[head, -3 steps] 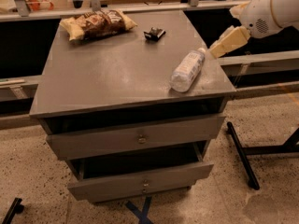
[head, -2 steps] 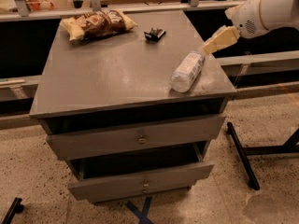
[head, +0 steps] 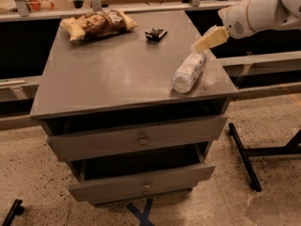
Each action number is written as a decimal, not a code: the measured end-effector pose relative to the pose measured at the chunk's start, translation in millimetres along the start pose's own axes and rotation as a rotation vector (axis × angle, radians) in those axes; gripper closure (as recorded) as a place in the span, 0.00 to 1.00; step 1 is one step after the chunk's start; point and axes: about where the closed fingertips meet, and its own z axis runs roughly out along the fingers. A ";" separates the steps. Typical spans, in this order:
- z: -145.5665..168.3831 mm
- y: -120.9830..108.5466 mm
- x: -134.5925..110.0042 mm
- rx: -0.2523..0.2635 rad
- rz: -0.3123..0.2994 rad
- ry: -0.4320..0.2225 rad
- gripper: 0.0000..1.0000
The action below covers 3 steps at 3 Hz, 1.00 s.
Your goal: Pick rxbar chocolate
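Your claw [head: 209,39] is hovering over the far end of the bottle [head: 189,72] (can't tell how open), and the rxbar chocolate [head: 155,33] is lying roughly crosswise beyond the bottle, leftward.

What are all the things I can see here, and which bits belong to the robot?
rxbar chocolate: one, black, far side of the cabinet top, right of the chip bag
chip bag: one, yellow-brown, far left corner
bottle: one, clear, on its side near the right edge
cabinet: one, grey, two drawers
stand leg: one, black, floor at right
tape cross: one, blue, floor in front
arm: one, white, upper right
gripper: one, tan, over the bottle's far end, apart from the rxbar chocolate
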 end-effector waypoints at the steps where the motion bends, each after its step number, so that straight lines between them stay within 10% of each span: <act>1: 35.8 4.8 -5.1 -0.002 -0.020 -0.018 0.00; 3: 83.3 11.5 -17.5 0.062 0.046 -0.064 0.00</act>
